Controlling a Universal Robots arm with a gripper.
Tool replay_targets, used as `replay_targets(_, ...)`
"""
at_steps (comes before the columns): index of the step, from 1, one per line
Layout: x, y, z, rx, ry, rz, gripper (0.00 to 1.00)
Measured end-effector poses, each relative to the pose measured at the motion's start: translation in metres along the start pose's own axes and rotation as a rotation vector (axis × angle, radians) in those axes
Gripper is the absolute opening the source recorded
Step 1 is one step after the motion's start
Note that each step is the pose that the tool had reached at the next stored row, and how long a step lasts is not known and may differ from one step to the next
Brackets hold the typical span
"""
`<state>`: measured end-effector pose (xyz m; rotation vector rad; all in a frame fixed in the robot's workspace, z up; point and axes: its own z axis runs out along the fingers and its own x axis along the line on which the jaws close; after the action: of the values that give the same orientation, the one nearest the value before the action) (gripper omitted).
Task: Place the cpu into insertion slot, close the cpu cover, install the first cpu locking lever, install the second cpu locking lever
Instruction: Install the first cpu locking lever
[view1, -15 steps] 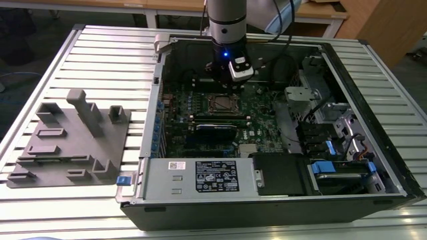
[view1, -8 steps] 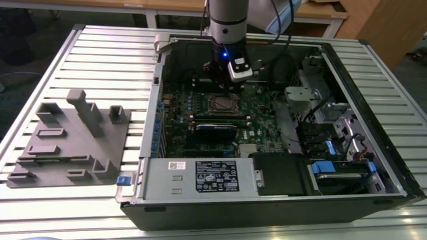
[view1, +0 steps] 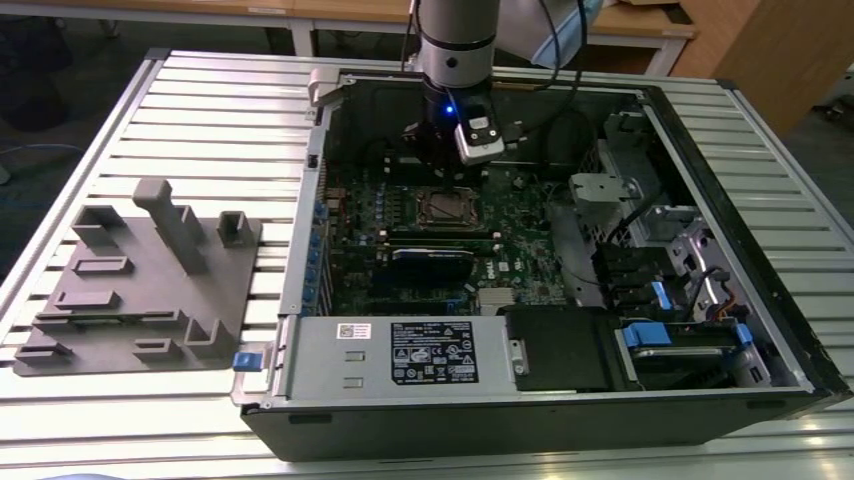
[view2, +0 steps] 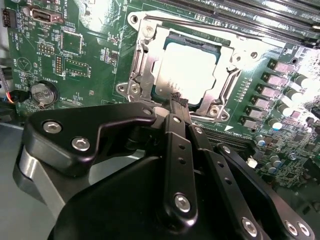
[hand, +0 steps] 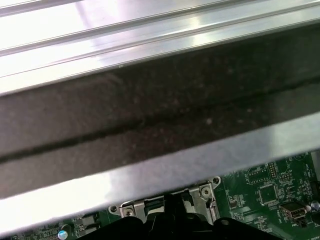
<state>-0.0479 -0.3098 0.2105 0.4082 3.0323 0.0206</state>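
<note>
In the second wrist view the cpu (view2: 189, 70) lies flat in the insertion slot (view2: 220, 52) at upper centre, with the cpu cover (view2: 145, 80) framing it. The gripper (view2: 176, 102) has its fingers pressed together, holding nothing, its tip at the cover's near edge. A locking lever (view2: 200, 24) runs along the top side of the socket. Pressing should stay on metal, I judge, clear of the chip. In the exterior view the gripper (view1: 447, 160) sits above the socket at upper centre, inside the computer case (view1: 747, 240), whose walls and drive bays limit sideways room.
</note>
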Motion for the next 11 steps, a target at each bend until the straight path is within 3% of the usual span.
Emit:
replay_targets(4,0.0000,0.0000,0.0001,-0.0007,0.0002,-0.008,0.11)
replay_targets(9,0.0001,0.0000,0.0005,-0.0061,0.0018,-0.077,0.11)
replay_targets(11,0.0002,0.0000,0.0005,-0.0065,0.0019,-0.083,0.11)
